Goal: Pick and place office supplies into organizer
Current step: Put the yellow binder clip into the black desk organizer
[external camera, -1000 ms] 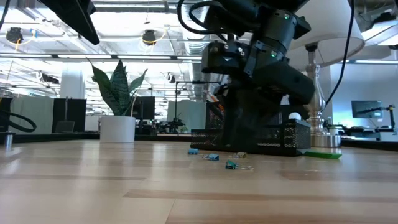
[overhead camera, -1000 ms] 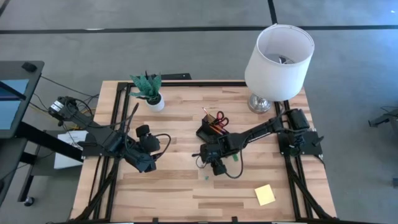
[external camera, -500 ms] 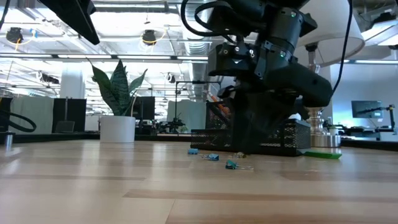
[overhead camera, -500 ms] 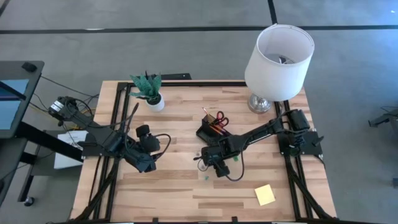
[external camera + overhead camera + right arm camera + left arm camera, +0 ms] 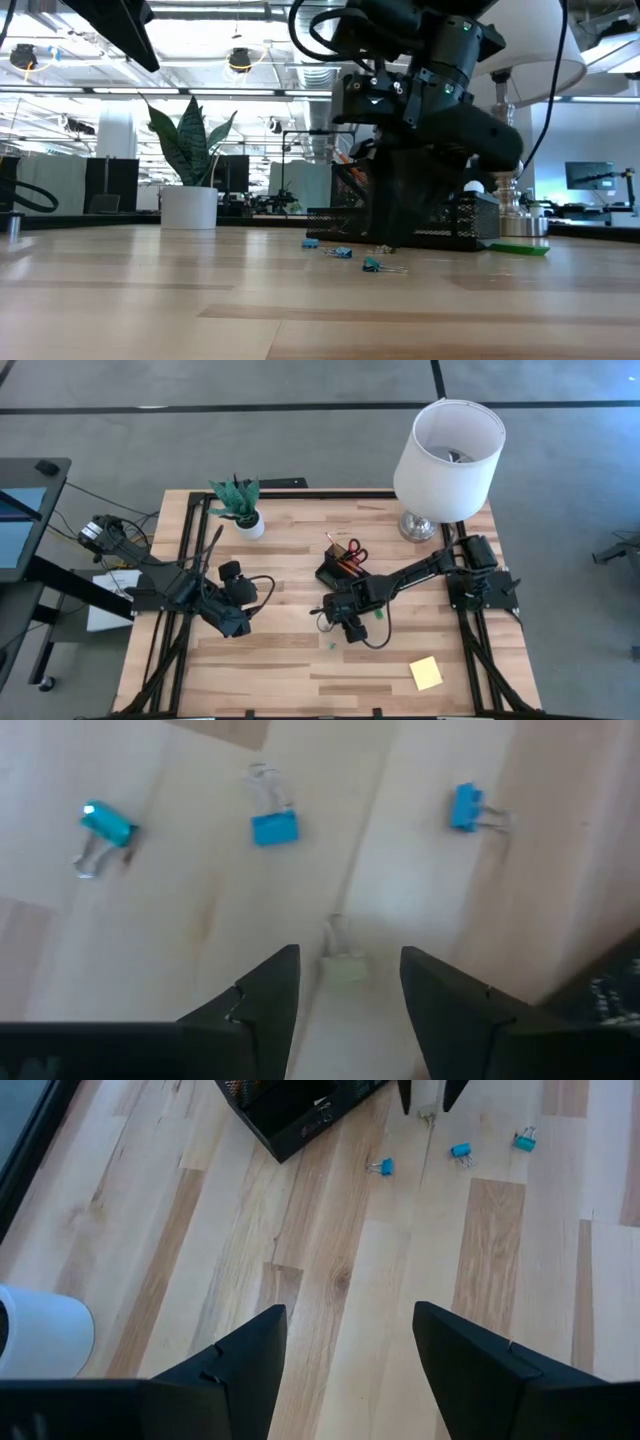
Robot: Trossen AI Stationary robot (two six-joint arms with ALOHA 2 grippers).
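- the organizer [image 5: 338,569], a black mesh tray, sits mid-worktop with red-handled scissors [image 5: 354,553] standing in it.
- the worktop [image 5: 280,660] is pale wood planks; beyond it an open office with ceiling lights shows.
- three blue clips [image 5: 273,827] lie before the right gripper [image 5: 345,982], plus one pale clip [image 5: 343,966] between its spread fingers, not pinched.
- one yellow sticky-note pad [image 5: 425,673] lies near the front edge.
- one potted plant [image 5: 240,506] and one lamp [image 5: 447,448] stand at the back.
- the left gripper [image 5: 345,1345] hovers aside, fingers spread, empty.
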